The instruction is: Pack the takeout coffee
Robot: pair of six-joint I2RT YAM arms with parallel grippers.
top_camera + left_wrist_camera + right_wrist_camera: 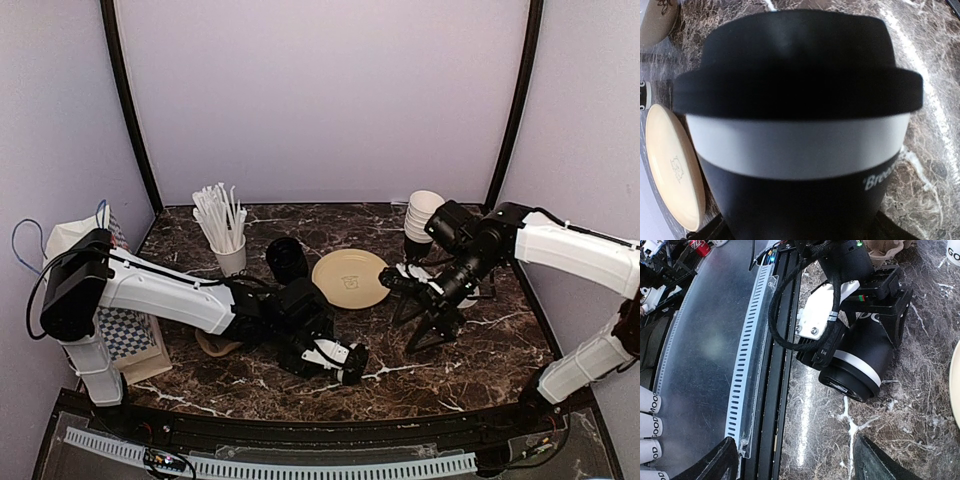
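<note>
Left arm [170,290] low over table [480,350], fingers [897,310] around tilted lidded cup [860,360]

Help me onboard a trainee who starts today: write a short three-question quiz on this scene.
1. True or false: the cup between the left fingers has its black lid on.
2. Which thing lies on the table between the two arms? A. a cream plate B. a red tray C. a blue towel
3. Fill in: the right fingers stand ___, with nothing between them.

Key: 1 true; 2 A; 3 open.
</note>
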